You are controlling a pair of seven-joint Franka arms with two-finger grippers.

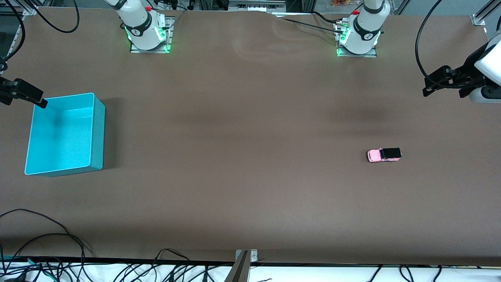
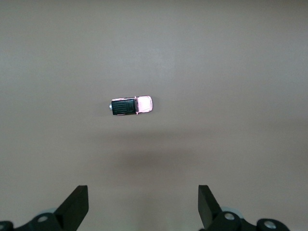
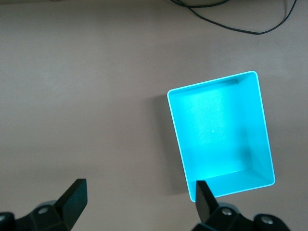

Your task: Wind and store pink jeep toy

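The pink jeep toy (image 1: 384, 155) is sitting on its wheels on the brown table (image 1: 242, 156), toward the left arm's end, nothing touching it. The left gripper (image 1: 430, 84) is hanging in the air over the table at that same end, well apart from the jeep, fingers (image 2: 74, 207) spread wide with nothing between them. At the right arm's end, the turquoise bin (image 1: 98, 133) is lying open, and the right gripper (image 1: 39, 101) is hovering over its corner, fingers (image 3: 72, 195) spread too, holding nothing.
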